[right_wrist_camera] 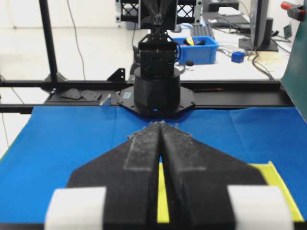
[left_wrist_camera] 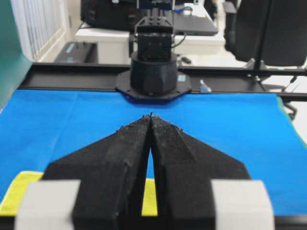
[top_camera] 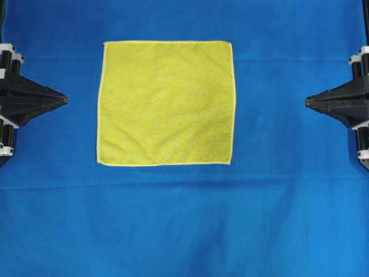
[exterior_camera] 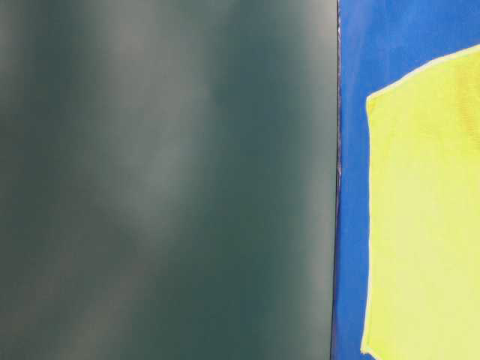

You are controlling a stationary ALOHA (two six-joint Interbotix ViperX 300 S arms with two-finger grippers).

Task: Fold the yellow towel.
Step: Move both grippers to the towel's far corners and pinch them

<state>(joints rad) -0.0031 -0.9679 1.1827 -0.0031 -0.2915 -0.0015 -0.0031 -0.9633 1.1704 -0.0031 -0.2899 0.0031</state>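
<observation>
I can read no writing or labels anywhere. The yellow towel (top_camera: pixel 166 103) lies flat and unfolded — square, pale-hemmed, faintly rumpled — on the blue table cloth (top_camera: pixel 184 225), between my left gripper (top_camera: pixel 65 100) and right gripper (top_camera: pixel 307 101), both clenched on nothing, well apart from it.

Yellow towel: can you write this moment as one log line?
yellow towel: flat, unfolded on blue cloth | left gripper: shut, off towel | right gripper: shut, off towel | fold: not started

no readable text, labels, brands or numbers in any view, small stickers on the arm bases beyond each tool too blurred to read
</observation>
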